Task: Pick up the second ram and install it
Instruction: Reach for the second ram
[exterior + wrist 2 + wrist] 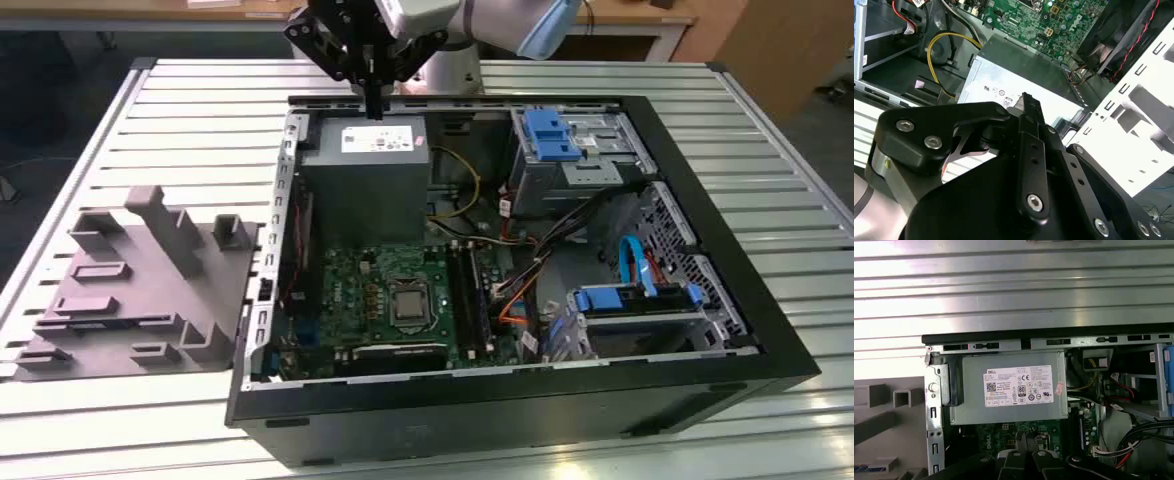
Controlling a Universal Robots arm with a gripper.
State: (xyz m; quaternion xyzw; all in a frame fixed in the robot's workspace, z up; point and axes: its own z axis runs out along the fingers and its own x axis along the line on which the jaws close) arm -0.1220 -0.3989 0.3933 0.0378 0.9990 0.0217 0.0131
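My gripper [374, 108] hangs above the far end of the open computer case [747, 330], over the grey power supply [363, 175]. Its black fingers [1024, 442] are pressed together with nothing between them, and the fingertips [1027, 100] point down at the labelled power supply [1009, 387] in both wrist views. The second ram is in the grey parts fixture. On the green motherboard [360, 290], the long black memory slots [467, 295] run beside the square silver processor socket [404, 303], well nearer the front than the gripper.
A grey moulded parts fixture [134, 290] lies on the slatted metal table [747, 80] at the exterior view's left. Drive cages with blue latches [550, 135], cables [527, 270] and a fan [1114, 45] crowd the case's other side.
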